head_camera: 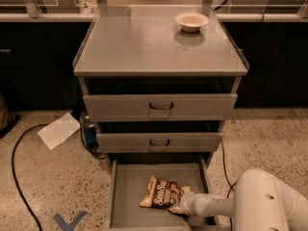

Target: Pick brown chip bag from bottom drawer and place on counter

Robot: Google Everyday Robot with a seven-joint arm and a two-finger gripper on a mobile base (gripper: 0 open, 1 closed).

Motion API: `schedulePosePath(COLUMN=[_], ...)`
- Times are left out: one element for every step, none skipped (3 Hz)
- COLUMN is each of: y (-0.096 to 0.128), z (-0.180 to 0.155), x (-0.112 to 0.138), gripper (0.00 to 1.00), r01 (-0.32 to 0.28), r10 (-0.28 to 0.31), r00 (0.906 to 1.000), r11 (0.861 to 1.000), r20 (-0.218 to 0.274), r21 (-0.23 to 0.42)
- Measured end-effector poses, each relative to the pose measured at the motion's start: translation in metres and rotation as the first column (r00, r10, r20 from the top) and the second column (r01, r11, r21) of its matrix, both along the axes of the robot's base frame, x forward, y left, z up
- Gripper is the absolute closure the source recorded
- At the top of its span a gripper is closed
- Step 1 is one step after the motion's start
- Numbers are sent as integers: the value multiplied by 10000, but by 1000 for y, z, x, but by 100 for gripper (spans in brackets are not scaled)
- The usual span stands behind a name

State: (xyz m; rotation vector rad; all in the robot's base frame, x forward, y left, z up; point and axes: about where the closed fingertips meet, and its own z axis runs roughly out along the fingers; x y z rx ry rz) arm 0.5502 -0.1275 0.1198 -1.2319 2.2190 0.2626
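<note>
Looking from the top, you have the counter [144, 47] capping the grey cabinet. Below the two upper drawers [120, 108], the bottom drawer [126, 191] stands pulled out, its flat floor exposed. Your white arm [264, 206] reaches in from the lower right. The brown chip bag [161, 196] lies on the drawer floor, right of centre. The end effector [182, 202] sits at the bag's right end, touching it; you cannot tell whether it is gripping. A pale bowl [192, 21] rests at the counter's back right
</note>
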Motion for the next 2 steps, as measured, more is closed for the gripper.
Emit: schedulePosePath(y=[0,8], z=[0,27], x=[0,-1], gripper=[65,88], r01=[0,-139], r10=[0,135], r00=[10000,9998], r11=[10000,9995], r20=[0,143], r21=[1,299])
